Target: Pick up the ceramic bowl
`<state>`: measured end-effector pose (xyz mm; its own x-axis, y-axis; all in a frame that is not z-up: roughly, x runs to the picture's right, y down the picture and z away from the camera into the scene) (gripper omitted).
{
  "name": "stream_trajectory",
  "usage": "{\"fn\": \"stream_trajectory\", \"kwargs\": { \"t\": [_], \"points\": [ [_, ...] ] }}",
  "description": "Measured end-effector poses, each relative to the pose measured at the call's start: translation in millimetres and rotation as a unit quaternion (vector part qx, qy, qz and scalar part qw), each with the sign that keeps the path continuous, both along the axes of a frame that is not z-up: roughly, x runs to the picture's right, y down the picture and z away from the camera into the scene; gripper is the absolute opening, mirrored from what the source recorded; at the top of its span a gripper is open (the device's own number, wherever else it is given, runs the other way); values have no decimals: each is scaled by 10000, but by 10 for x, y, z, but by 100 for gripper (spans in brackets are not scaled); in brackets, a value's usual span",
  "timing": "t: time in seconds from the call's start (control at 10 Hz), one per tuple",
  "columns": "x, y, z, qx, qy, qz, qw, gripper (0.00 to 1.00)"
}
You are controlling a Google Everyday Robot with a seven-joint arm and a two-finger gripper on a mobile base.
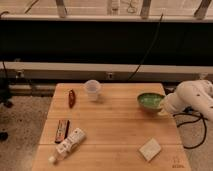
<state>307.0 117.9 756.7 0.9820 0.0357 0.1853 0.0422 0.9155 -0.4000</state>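
The ceramic bowl (150, 101) is round and green with a paler inside. It is at the right side of the wooden table (112, 130), slightly raised and tilted, with its dark underside showing. My gripper (162, 107) is at the bowl's right rim and shut on it. The white arm (192, 97) reaches in from the right edge of the view. The arm's end hides the bowl's right edge.
A clear plastic cup (92, 90) stands at the back middle of the table. A dark red packet (72, 97) lies at the back left, and a snack bar (62, 130) and a white bottle (69, 144) at the front left. A pale sponge (150, 149) lies at the front right. Cables hang at the right.
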Motion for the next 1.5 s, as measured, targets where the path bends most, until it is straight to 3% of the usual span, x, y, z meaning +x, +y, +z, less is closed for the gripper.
{"fn": "stream_trajectory", "kwargs": {
  "t": [0.3, 0.6, 0.8, 1.1, 1.5],
  "points": [
    [-38, -167, -170, 166, -140, -66, 9997, 0],
    [-51, -143, -121, 31, -94, -119, 9999, 0],
    [-46, -99, -80, 51, -104, -132, 9998, 0],
    [-72, -214, -191, 14, -128, -190, 9997, 0],
    [-87, -200, -165, -18, -144, -262, 9996, 0]
  ]
}}
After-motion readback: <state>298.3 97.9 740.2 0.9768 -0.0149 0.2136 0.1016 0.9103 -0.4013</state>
